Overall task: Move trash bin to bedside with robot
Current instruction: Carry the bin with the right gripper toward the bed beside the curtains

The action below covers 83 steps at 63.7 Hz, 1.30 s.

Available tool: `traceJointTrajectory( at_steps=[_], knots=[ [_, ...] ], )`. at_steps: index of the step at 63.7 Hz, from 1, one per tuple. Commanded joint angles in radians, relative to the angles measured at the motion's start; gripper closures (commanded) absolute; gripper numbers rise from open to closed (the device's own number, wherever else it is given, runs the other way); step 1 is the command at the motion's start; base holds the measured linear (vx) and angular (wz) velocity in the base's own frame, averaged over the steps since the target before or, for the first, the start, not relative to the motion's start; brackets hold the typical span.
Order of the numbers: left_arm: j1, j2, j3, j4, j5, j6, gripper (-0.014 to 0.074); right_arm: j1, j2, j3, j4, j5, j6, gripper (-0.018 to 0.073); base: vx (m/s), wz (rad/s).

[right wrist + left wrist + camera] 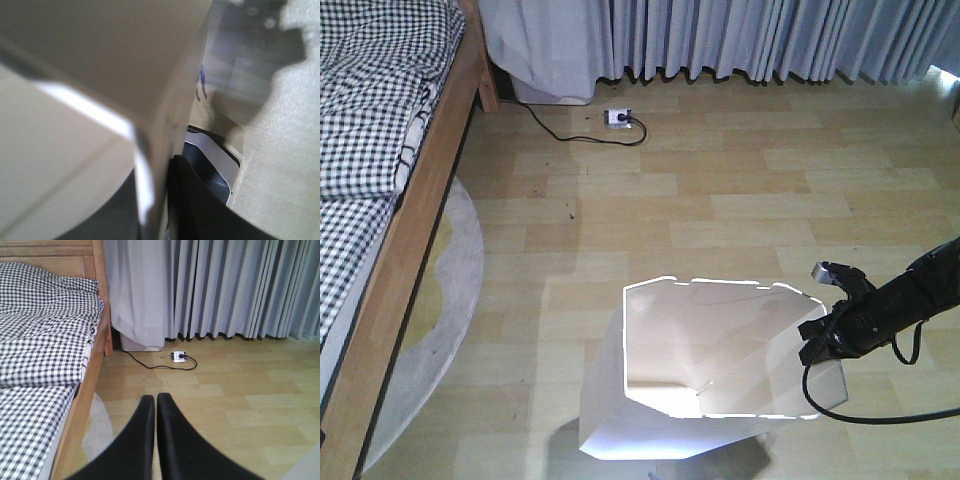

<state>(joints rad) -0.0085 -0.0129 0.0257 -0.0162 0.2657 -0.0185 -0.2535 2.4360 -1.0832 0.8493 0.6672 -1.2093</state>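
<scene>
The white trash bin point(700, 350) is held tilted above the wood floor at the lower middle of the front view, its cream inside showing. My right gripper point(820, 335), on a slender black arm with a trailing cable, is shut on the bin's right rim. In the right wrist view the bin wall point(100, 60) runs between the jaws of the right gripper point(154, 170), with one black finger point(200, 200) outside it. The bed point(380, 120) with checked bedding and a light wooden frame lies along the left. My left gripper point(155, 399) is shut on nothing, pointing at the floor beside the bed point(40, 340).
A round grey rug point(450, 280) lies partly under the bed frame. A white power strip point(617, 118) with a black cable sits near the grey curtains point(770, 35) at the back. A white box point(552, 88) stands under the curtain by the bed's corner.
</scene>
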Motion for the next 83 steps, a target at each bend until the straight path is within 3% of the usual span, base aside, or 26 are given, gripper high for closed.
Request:
traceJointTrajectory(
  at_steps=[1, 83],
  knots=[
    [-0.006, -0.014, 0.019, -0.002, -0.069, -0.004, 0.0602, -0.002, -0.080, -0.009, 0.069, 0.200, -0.009, 0.0564, 0.28, -0.05],
    [-0.006, -0.014, 0.019, -0.002, -0.069, -0.004, 0.0602, -0.002, -0.080, -0.009, 0.069, 0.204, -0.009, 0.0564, 0.24, 0.01]
  ],
)
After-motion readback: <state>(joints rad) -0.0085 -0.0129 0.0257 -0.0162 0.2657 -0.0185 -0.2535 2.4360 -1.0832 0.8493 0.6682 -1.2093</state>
